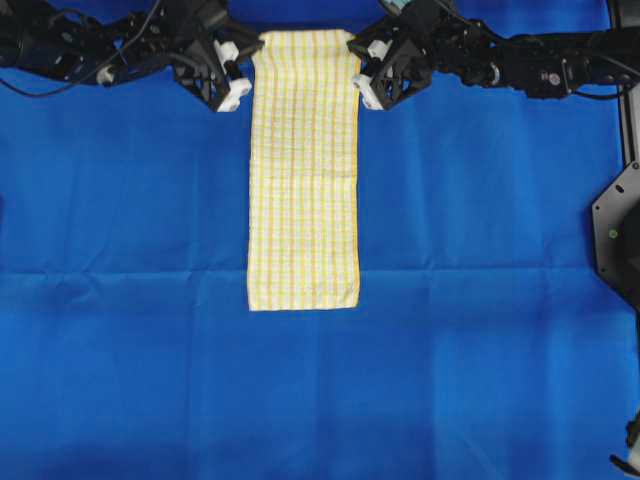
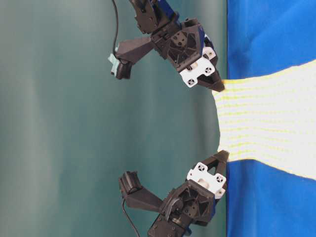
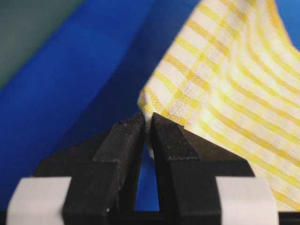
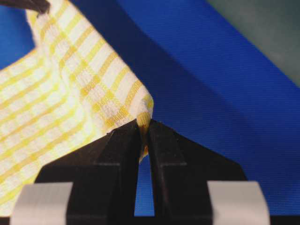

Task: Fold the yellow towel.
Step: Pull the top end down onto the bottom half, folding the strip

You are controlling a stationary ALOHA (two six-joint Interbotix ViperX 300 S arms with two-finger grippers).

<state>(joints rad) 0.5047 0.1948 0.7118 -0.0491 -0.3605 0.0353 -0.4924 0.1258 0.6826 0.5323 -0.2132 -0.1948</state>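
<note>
Two pincers, each clenched on one corner of a single towel: the left pincer (image 1: pixel 243 88) and the right pincer (image 1: pixel 360 88) pinch the far corners of the yellow towel (image 1: pixel 303 180), whose lifted end hangs between them while the rest lies flat on one blue cloth (image 1: pixel 130 300) covering the counter.

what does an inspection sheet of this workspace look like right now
surface: blue cloth covers the table, faint creases
job's things: yellow towel, long narrow strip, far end lifted, near end flat
clutter: nothing seen
grippers: left hand shut on one far corner; right hand shut on the other
cables: black cable hangs by each arm
surroundings: plain green wall; black mount at the table's right edge
</note>
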